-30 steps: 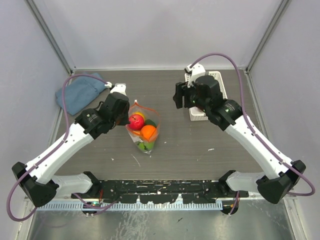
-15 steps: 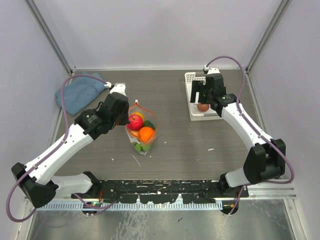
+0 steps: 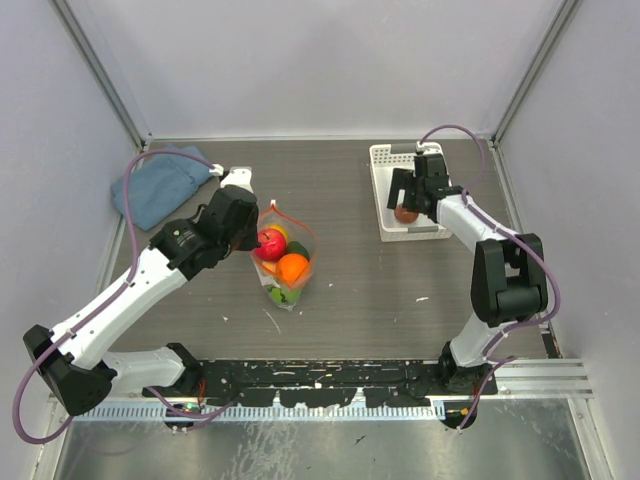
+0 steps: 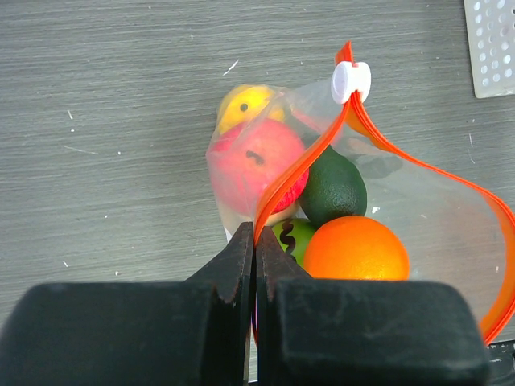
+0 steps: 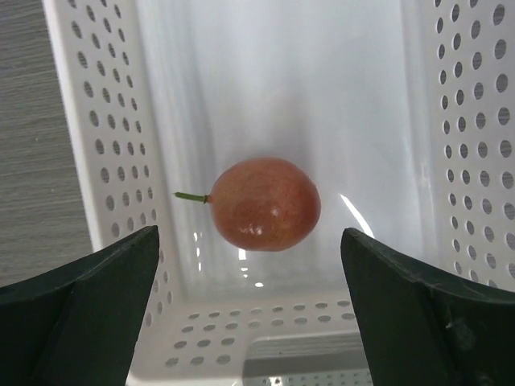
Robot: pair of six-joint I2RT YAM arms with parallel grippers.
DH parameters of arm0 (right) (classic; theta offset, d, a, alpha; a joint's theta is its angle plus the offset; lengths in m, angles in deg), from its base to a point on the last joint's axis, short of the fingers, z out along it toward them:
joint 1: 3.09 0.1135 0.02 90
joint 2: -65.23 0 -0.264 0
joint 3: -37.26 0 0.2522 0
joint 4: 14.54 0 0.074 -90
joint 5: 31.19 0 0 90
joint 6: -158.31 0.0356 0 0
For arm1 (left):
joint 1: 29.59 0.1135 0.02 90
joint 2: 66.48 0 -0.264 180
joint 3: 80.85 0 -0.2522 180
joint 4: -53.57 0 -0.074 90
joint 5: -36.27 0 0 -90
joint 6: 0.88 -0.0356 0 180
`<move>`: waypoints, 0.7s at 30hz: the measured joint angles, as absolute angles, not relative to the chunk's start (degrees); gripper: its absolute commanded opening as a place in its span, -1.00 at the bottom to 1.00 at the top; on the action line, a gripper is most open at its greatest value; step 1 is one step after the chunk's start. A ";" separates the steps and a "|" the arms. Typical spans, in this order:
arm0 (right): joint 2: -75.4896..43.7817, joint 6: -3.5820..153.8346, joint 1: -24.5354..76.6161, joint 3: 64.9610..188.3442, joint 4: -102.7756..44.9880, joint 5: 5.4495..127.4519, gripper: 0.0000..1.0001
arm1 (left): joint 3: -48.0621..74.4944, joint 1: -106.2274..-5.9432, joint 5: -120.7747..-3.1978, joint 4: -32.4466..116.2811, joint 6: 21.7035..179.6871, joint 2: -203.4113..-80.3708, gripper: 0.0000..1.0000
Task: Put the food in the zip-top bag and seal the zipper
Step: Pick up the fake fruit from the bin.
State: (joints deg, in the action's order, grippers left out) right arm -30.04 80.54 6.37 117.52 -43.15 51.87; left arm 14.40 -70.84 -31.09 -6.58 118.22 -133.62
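The clear zip-top bag [image 3: 288,262] lies mid-table with its mouth open, holding red [image 4: 259,165], yellow [image 4: 243,106], orange [image 4: 356,249] and green [image 4: 333,190] toy fruits. My left gripper [image 4: 256,241] is shut on the bag's red-orange zipper strip [image 4: 290,181]; the white slider [image 4: 351,80] sits at the strip's far end. A small brown fruit [image 5: 264,203] with a green stem lies in the white basket [image 5: 105,153]. My right gripper [image 5: 249,281] is open just above the basket, jaws either side of that fruit, not touching it.
The white perforated basket [image 3: 391,226] stands at the back right. A blue folded cloth [image 3: 158,185] lies at the back left. Grey walls close in the table on three sides.
My right arm has come down over the basket, and its gripper now hangs over the brown fruit. The left gripper and bag have not moved.
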 measured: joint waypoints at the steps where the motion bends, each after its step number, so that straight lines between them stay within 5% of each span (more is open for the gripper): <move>1: -30.91 80.67 6.13 117.52 -42.69 51.87 0.97 | 14.40 -70.84 -31.11 -6.53 118.22 -133.62 -1.00; 13: -42.60 81.15 5.25 118.76 -41.23 52.50 0.83 | 15.17 -70.84 -31.00 -6.16 118.20 -133.29 -1.00; 21: -42.87 81.20 5.14 119.84 -40.33 52.53 0.25 | 15.61 -70.84 -31.03 -6.03 118.22 -133.29 -1.00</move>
State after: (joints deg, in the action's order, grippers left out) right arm -42.87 81.20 5.14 119.84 -40.33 52.53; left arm 15.61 -70.84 -31.03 -6.03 118.22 -133.29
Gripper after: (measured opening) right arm 0.737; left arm 0.006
